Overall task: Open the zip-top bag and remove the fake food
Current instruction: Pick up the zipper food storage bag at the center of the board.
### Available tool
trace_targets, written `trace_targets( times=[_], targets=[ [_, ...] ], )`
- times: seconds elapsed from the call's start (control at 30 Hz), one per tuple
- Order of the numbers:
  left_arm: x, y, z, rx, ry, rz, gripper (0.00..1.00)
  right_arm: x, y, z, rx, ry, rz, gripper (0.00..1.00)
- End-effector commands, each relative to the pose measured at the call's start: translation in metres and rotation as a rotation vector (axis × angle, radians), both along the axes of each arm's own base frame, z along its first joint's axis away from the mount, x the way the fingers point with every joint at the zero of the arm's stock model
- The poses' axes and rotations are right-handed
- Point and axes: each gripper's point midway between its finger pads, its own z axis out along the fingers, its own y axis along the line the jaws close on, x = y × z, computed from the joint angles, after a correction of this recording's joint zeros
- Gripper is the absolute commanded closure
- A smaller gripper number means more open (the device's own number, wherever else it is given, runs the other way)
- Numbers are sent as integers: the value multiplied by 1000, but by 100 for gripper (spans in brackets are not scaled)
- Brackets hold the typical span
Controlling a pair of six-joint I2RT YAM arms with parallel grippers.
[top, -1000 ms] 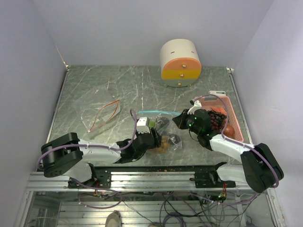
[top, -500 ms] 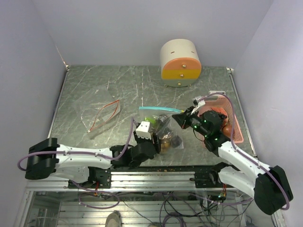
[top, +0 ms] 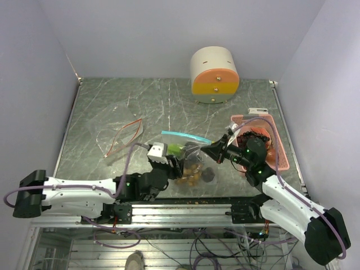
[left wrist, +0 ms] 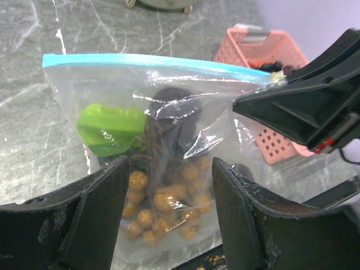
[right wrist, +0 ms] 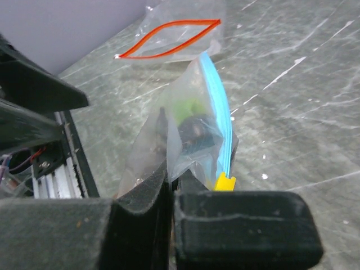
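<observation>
The zip-top bag [top: 190, 153] with a blue zip strip stands on the table in the top view. It holds a tan-brown grape bunch [left wrist: 163, 202], a green piece [left wrist: 109, 129] and a dark purple piece [left wrist: 174, 112]. My left gripper [left wrist: 169, 169] is open, its fingers on either side of the bag's lower part at the tan grapes. In the top view it [top: 181, 169] sits at the bag's near left. My right gripper [right wrist: 173, 174] is shut on the bag's plastic beside the yellow slider [right wrist: 225, 181]. It holds the bag's right end [top: 212, 151].
A pink perforated basket [top: 279, 147] at the right holds a dark purple grape bunch [top: 260, 136]. A second, empty bag with a red zip [top: 125, 135] lies at the left. A cream cylinder with an orange and yellow face [top: 214, 76] stands at the back.
My right gripper rose, still shut on the bag's right end. My left arm swung out to the left, and the bag now stands more upright.
</observation>
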Motion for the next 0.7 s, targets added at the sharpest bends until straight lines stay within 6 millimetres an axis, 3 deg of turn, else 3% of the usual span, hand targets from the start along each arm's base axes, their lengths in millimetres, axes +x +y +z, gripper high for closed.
trace_targets(
  times=[0.0,0.1,0.3,0.6,0.67],
  targets=[
    [2,-17,-25,55,-8,-5,30,-25,9,6,82,0,98,100],
    [0,-38,-48,98,8,-23,30,-34,14,1,83,11,123,100],
    [-17,-71,-82,193,15,-51,30,-28,14,-16,29,45,59,100],
    [-24,-60,-117,159,50,-13,31,-20,9,-20,24,56,-9,100],
    [-25,-61,-126,167,68,-16,31,-18,7,-19,27,52,-26,94]
  ],
)
